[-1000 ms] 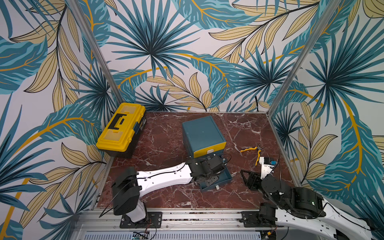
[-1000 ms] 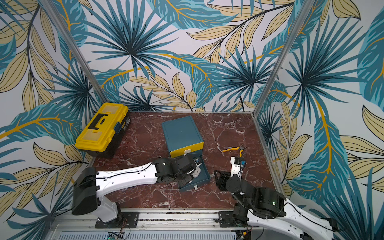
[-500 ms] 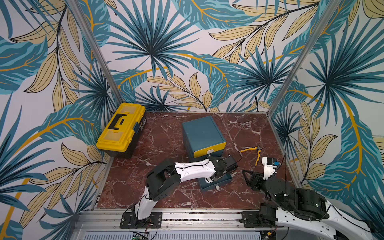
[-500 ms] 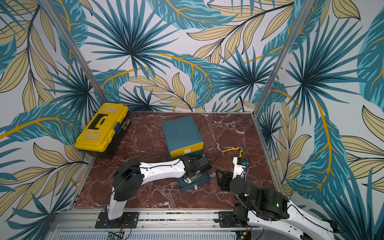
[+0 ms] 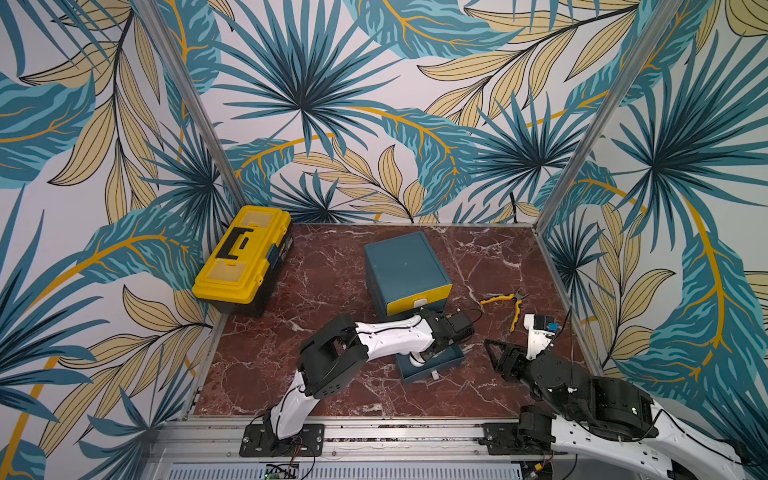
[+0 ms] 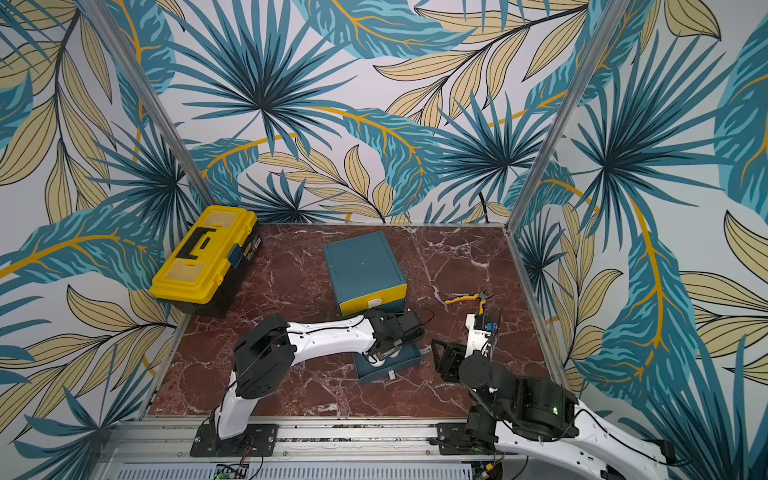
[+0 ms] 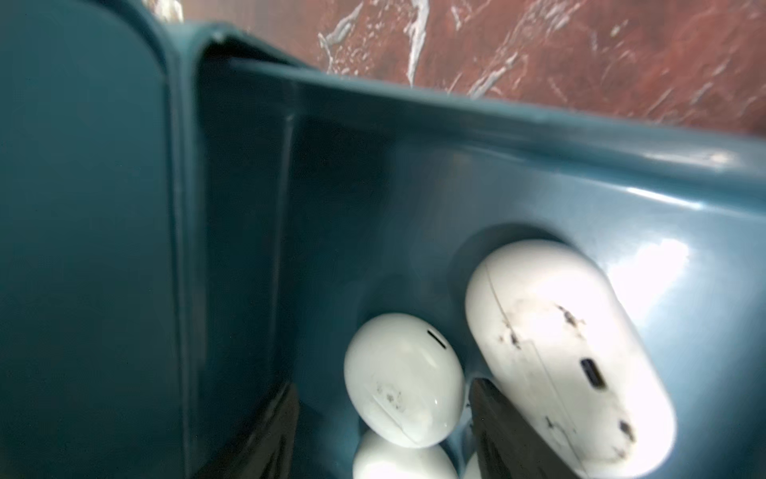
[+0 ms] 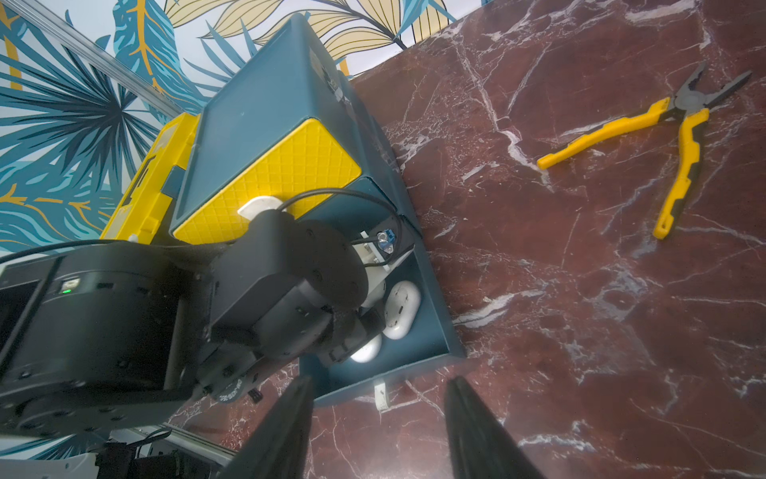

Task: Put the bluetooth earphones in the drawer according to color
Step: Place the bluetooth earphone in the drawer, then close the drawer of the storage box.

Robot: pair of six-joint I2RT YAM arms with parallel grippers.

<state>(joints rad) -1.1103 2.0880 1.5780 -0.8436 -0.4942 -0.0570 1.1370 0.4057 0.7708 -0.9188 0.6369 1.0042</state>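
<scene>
The drawer cabinet [image 5: 405, 270] [image 6: 363, 266] is teal with a yellow top front. Its bottom drawer [image 5: 434, 373] [image 8: 435, 290] is pulled out towards me. My left gripper [image 5: 419, 359] [image 7: 383, 387] reaches down into it and is open. A white earphone case [image 7: 404, 379] lies loose between its fingers [image 7: 505, 431], resting on another white case [image 7: 400, 460]. A third white case [image 7: 559, 352] [image 8: 401, 309] leans against the drawer wall [image 7: 456, 137]. My right gripper [image 5: 496, 357] [image 8: 379, 439] hovers open and empty to the right of the open drawer.
A yellow-and-black toolbox [image 5: 243, 253] [image 6: 203, 257] stands at the back left. Yellow-handled pliers [image 5: 505, 301] [image 8: 679, 137] lie on the marble floor right of the cabinet, near the right wall.
My left arm's elbow has swung in towards the middle, and its jaws have widened around the white case in the drawer. The right gripper has drifted slightly and stays open.
</scene>
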